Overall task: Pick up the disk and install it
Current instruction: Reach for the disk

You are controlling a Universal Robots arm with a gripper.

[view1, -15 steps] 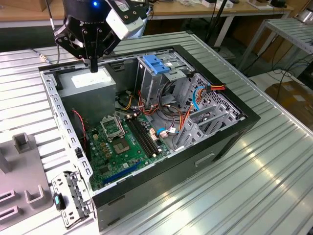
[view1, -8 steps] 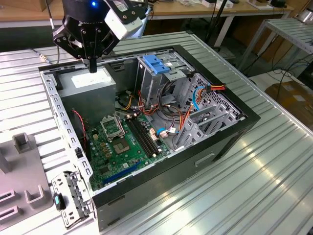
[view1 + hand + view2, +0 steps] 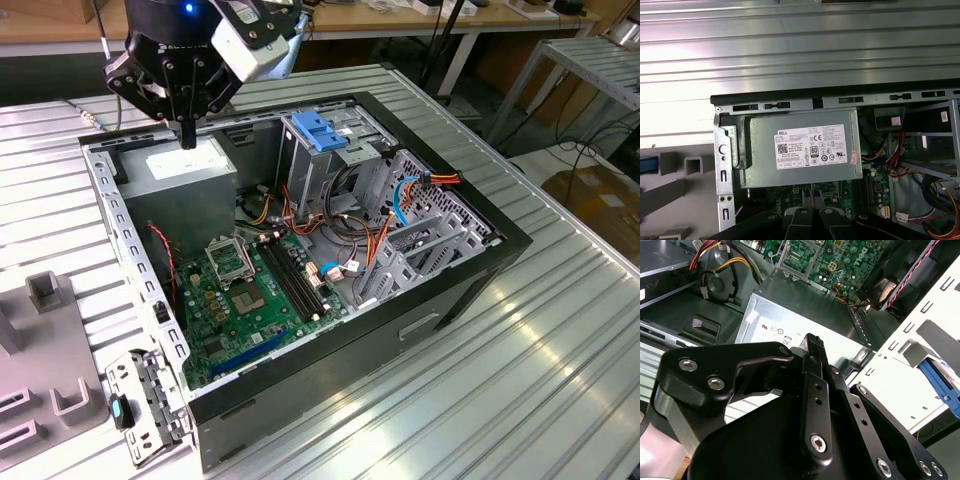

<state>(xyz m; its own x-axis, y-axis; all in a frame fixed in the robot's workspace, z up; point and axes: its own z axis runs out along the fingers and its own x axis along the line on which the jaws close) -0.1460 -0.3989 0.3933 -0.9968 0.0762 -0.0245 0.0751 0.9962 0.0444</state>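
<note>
The disk is hidden from me. Blue plastic rails (image 3: 318, 130) sit at the top of the drive cage (image 3: 345, 175) at the far side of the open computer case; whether they hold a drive I cannot tell. The same blue plastic (image 3: 940, 385) shows inside the pale cage in the second wrist view. My gripper (image 3: 187, 138) hangs shut, nothing between its fingers, just above the grey power supply box (image 3: 185, 175) in the case's back corner on the exterior view's left. Its black fingertips (image 3: 812, 342) point at the box's white label (image 3: 810, 147).
The case (image 3: 480, 270) lies open on a ribbed metal table (image 3: 520, 380). Inside are the green motherboard (image 3: 245, 290) and bundles of coloured cables (image 3: 375, 235). A grey fixture (image 3: 50, 350) with slots lies at the exterior view's left, and a blue piece (image 3: 647, 165) rests at its edge.
</note>
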